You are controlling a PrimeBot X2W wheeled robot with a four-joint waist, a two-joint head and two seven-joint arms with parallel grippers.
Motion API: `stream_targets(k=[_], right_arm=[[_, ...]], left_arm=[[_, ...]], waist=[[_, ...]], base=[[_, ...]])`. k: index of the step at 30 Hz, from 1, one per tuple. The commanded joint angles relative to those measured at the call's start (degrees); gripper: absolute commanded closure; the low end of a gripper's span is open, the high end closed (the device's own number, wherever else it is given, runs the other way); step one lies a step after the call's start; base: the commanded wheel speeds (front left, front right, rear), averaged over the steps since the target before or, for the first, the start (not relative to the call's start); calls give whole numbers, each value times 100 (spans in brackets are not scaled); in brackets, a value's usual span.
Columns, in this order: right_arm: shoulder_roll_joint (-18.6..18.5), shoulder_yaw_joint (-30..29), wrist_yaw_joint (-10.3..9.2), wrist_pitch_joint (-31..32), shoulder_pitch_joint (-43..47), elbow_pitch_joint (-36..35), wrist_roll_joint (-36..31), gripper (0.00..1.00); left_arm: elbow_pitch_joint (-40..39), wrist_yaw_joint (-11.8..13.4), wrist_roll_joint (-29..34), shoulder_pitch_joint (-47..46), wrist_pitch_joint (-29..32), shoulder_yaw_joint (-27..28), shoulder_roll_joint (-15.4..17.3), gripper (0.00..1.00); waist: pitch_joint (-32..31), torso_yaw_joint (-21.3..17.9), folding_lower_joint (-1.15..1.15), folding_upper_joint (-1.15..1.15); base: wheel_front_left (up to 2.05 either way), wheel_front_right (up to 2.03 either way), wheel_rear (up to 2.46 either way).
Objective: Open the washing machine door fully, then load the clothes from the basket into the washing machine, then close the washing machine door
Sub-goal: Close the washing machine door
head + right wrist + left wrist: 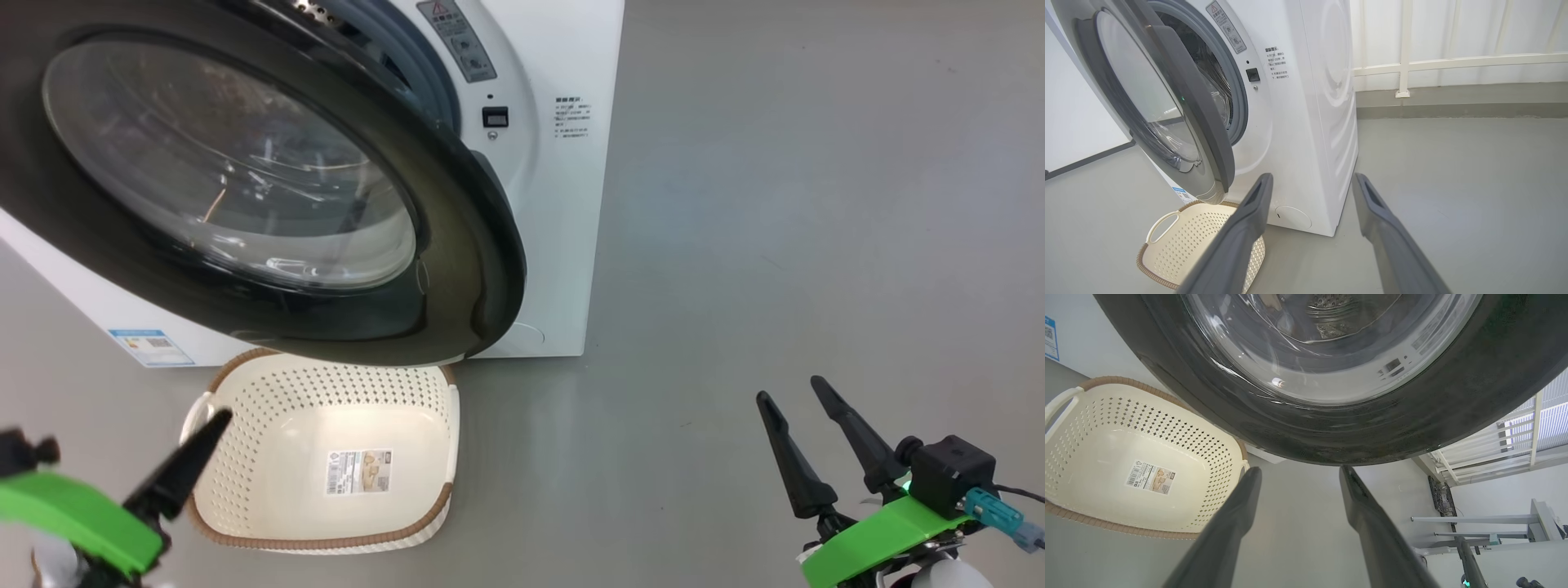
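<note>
Washing machine (1306, 122): white front-loader.
Door (1202, 134): standing partly open off its front.
Basket (1180, 249): at the machine's foot, under door.
Right gripper (1312, 177): fingers (1241, 237) parted, facing machine.

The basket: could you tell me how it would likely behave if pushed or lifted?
The basket looks empty and perforated, so probably light. On the smooth floor it would likely slide, not tip. Lifted by one handle, it may tilt.

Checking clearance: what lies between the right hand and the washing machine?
Bare grey floor separates right hand from washing machine, clearest in the head view.
</note>
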Motion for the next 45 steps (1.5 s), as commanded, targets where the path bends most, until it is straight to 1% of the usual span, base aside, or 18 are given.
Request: stream_targets(k=[1,6,12,16,17,22,25,27,29,32,39,40,45], right_arm=[[-88,73,9,-27,78,-131,29,0],[-131,-58,9,-27,197,-135,38,0],[-140,-238,9,-27,347,-158,48,0],[-134,-322,9,-27,424,-152,60,0],[-134,-322,9,-27,424,-152,60,0],[-134,-376,9,-27,469,-154,74,0],[-136,-423,9,-27,492,-166,77,0],[-135,-453,9,-27,505,-173,76,0],[-133,-480,9,-27,517,-177,79,0],[-135,-527,9,-27,535,-180,81,0],[-127,-621,9,-27,589,-200,93,0],[-124,-641,9,-27,596,-207,102,0],[-114,-670,9,-27,584,-214,102,0]], left_arm=[[-57,-21,59,19,-291,156,273,0],[49,-21,166,330,-1012,-86,321,0],[124,-21,99,621,-1814,-370,327,0],[238,-21,169,768,-2336,-616,399,0],[238,-21,169,768,-2336,-616,399,0],[355,-21,264,901,-3014,-906,498,0],[464,-21,418,902,-3487,-1057,567,0],[566,-21,567,878,-3684,-1141,599,0],[675,-21,762,866,-3794,-1221,601,0],[809,-21,1123,844,-3855,-1087,497,0],[570,-21,2736,1121,-3862,-21,-128,0],[456,-21,3173,1204,-3862,251,-328,0],[156,-21,4296,1370,-3863,699,-735,0]], waist=[[-22,-27,0,0],[-22,-100,0,0],[-49,-249,0,0],[-83,-363,0,0],[-83,-363,0,0],[-122,-516,0,0],[-134,-576,0,0],[-145,-612,0,0],[-167,-649,0,0],[-197,-681,0,0],[-258,-700,0,0],[-256,-689,0,0],[-248,-661,0,0]], base=[[0,0,0],[0,0,0],[0,0,0],[0,0,0],[0,0,0],[0,0,0],[0,0,0],[0,0,0],[0,0,0],[0,0,0],[0,0,0],[0,0,0],[0,0,0]])
